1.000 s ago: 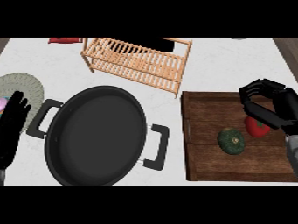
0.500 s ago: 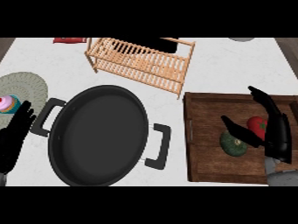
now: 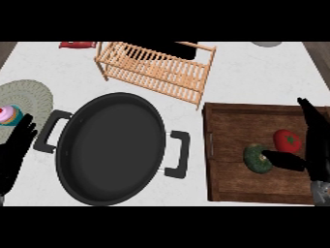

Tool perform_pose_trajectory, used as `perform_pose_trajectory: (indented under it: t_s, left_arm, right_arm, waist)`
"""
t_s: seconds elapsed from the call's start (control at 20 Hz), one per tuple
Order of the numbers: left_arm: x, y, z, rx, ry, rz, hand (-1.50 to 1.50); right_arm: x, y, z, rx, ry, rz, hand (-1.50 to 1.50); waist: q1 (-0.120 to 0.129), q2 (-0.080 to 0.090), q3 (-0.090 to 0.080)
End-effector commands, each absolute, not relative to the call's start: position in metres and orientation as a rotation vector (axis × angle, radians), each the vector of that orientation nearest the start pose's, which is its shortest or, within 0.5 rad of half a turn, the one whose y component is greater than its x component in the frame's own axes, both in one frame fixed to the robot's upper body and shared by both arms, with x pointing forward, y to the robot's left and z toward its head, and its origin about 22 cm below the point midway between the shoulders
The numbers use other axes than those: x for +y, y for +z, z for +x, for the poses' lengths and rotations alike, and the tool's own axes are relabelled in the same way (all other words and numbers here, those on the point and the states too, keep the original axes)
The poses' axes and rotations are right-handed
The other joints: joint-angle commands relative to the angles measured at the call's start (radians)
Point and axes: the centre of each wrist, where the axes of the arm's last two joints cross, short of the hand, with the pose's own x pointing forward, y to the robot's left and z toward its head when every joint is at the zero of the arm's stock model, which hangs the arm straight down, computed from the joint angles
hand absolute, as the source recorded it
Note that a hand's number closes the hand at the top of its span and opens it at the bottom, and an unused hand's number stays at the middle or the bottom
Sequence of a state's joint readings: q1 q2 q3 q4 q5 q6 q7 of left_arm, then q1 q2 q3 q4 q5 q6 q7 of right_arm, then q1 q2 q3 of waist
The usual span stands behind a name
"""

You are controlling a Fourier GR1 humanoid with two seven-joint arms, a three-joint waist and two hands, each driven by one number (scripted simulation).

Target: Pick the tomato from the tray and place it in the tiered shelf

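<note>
We see the red tomato [image 3: 288, 139] lying on the wooden tray [image 3: 228, 186] beside a dark green vegetable [image 3: 256, 157], with our right hand [image 3: 323, 145] spread wide just to the tomato's right, fingers straight and thumb reaching over the green vegetable. Our left hand [image 3: 8, 156] rests open at the lower left, near the cupcake [image 3: 7, 114] on its woven mat [image 3: 32, 94]. The tiered shelf [image 3: 157, 70] stands beyond the large black pan [image 3: 110, 147].

Your single view: head camera, close above, facing steeply down on the surface [image 3: 267, 72]; near edge bottom, far edge top.
</note>
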State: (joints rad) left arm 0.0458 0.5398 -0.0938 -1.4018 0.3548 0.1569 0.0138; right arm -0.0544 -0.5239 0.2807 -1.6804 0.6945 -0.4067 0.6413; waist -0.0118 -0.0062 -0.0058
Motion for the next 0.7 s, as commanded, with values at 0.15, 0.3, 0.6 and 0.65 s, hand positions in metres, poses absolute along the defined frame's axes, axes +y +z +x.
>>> perform_pose_trajectory:
  t_s: [0.15, 0.3, 0.6, 0.65]
  left_arm:
    - [0.358, 0.005, 0.228, -1.327, -0.057, 0.257, 0.0]
    - [0.35, 0.001, 0.233, -1.333, -0.05, 0.259, 0.0]
    - [0.342, -0.003, 0.229, -1.331, -0.032, 0.247, 0.0]
    - [0.358, 0.002, 0.223, -1.334, -0.062, 0.264, 0.0]
  right_arm:
    - [-0.26, 0.074, 0.246, -0.809, 0.841, -1.139, -1.5]
    - [-0.254, 0.1, 0.248, -0.71, 0.928, -1.147, -1.5]
    - [-0.246, 0.097, 0.279, -0.607, 0.988, -1.159, -1.5]
    - [-0.26, 0.108, 0.274, -0.611, 0.983, -1.156, -1.5]
  waist:
    - [0.031, 0.006, 0.001]
    - [0.014, 0.005, 0.003]
    - [0.022, 0.007, 0.006]
    - [0.017, 0.005, 0.006]
